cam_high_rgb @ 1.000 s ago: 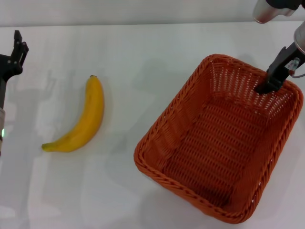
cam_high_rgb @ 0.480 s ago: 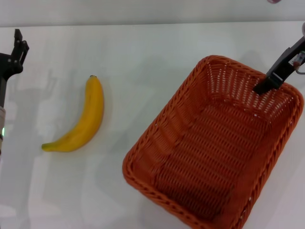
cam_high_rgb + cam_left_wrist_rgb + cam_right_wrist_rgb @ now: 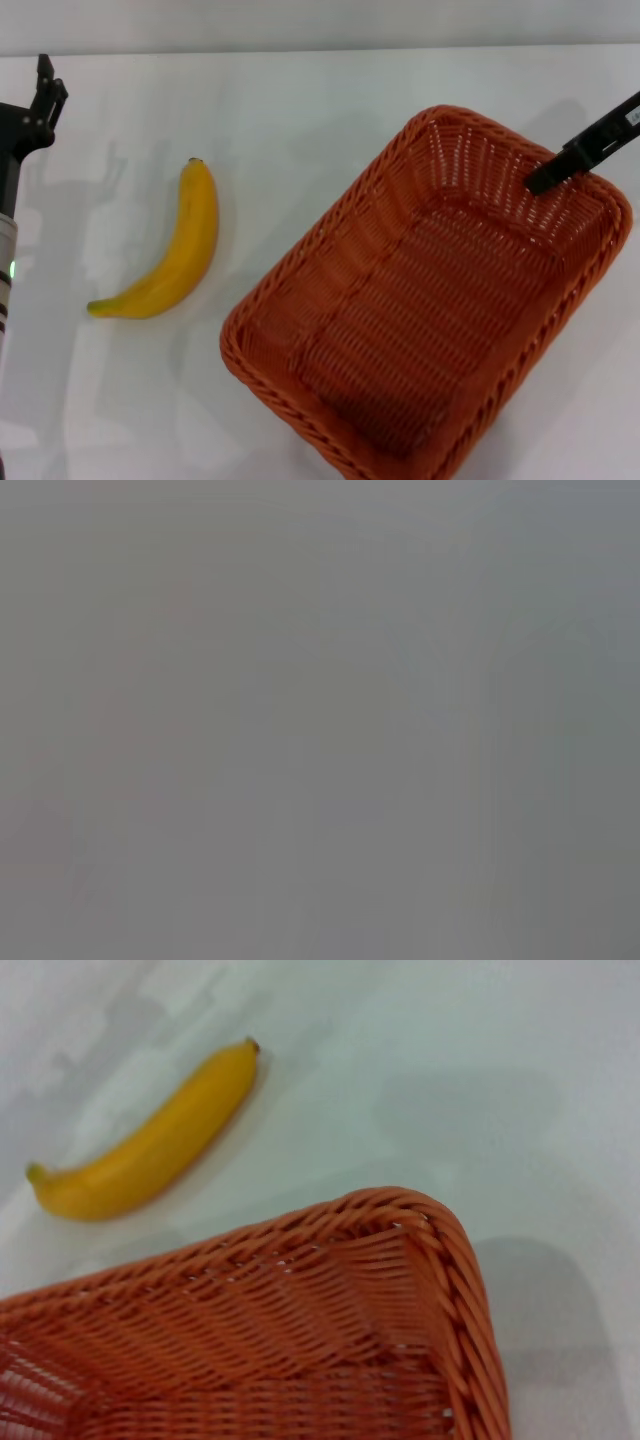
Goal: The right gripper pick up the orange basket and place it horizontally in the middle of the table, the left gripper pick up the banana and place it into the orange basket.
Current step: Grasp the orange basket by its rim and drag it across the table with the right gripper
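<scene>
In the head view, the right gripper [image 3: 548, 177] is gripping the far right rim of the orange basket [image 3: 420, 300], jaws clamped on the weave. The basket's long axis is running diagonally across the surface [image 3: 300, 100], not horizontal. The banana [image 3: 170, 250] is lying left of it, well apart, nearer the left gripper [image 3: 40, 95], which is waiting at the far left edge; its jaws are open.

The left wrist view is showing nothing.

The right wrist view is looking over a basket corner toward the banana.
</scene>
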Controlling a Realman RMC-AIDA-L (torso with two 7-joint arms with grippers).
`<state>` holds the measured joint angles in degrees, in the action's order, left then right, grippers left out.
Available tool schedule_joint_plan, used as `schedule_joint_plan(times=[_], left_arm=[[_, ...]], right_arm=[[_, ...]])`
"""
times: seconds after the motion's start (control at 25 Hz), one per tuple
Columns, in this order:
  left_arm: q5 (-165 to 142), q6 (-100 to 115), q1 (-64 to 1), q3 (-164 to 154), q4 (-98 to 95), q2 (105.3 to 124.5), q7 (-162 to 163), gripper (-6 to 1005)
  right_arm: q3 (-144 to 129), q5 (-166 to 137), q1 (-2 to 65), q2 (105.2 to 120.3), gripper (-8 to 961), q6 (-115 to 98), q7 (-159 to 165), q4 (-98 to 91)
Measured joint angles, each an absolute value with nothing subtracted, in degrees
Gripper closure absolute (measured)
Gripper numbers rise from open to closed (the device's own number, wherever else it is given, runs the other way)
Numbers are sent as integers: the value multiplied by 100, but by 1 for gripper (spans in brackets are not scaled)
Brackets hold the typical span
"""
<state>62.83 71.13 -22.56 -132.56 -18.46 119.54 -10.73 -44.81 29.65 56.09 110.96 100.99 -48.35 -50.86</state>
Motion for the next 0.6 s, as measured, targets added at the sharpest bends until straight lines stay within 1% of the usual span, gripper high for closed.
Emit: schedule_joint_plan(times=[0.04,0.32,0.6], left_arm=[[6283,7112,-2260,-13258,-1843,11953,-1071,153],[6162,7106,-2316,-13263,-1843,11949,-1081,154],[6160,7101,-2335,-13263,-1828,11948,-1064,155]], right_arm=[[-4403,3043,5609,11046,782,10102,-4821,-5002],[-4097,3366,5589,10833,782,10087,-4692,-4615],[-3943,3473,5488,10702,782,9924,-4515,-4465]])
